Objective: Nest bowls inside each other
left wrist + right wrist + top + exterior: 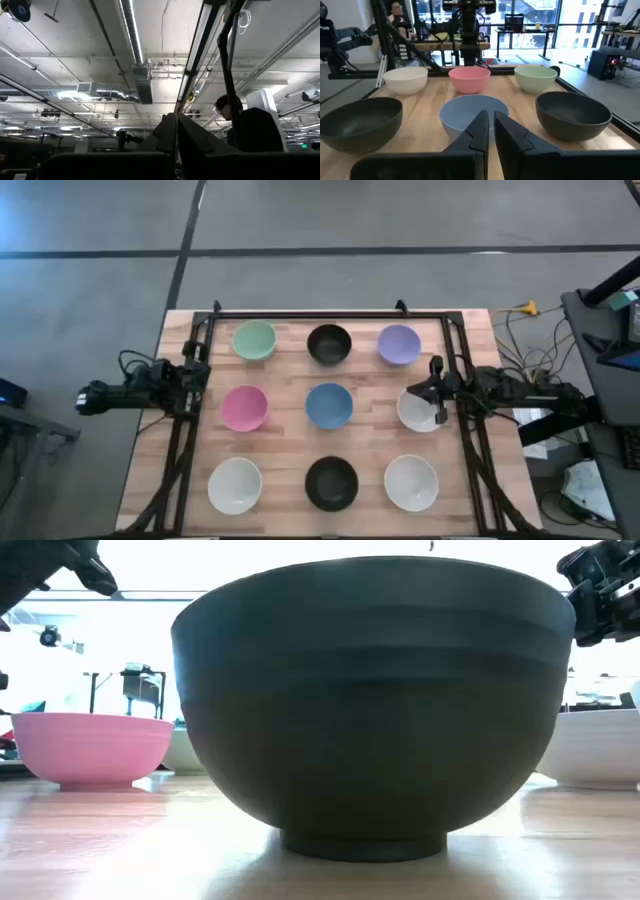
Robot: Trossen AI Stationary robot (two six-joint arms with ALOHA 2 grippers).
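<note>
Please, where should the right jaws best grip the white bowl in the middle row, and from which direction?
Probably its rim. The white bowl sits upright and open, so the right gripper, already over its right edge, could descend from above, one finger inside the wall, one outside.

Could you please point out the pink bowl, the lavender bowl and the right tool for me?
pink bowl (244,407), high view, on its inside.
lavender bowl (399,344), high view, on its inside.
right tool (439,411), high view, between its fingertips.

Nine bowls sit on the worktop (280,370) — three white, two black, and one each of four other colours. The whites are (235,485), (411,482) and (418,411); the blacks (329,344) and (331,483). Singles — mint green bowl (254,340), lavender bowl (399,344), pink bowl (244,408), blue bowl (328,405).
</note>
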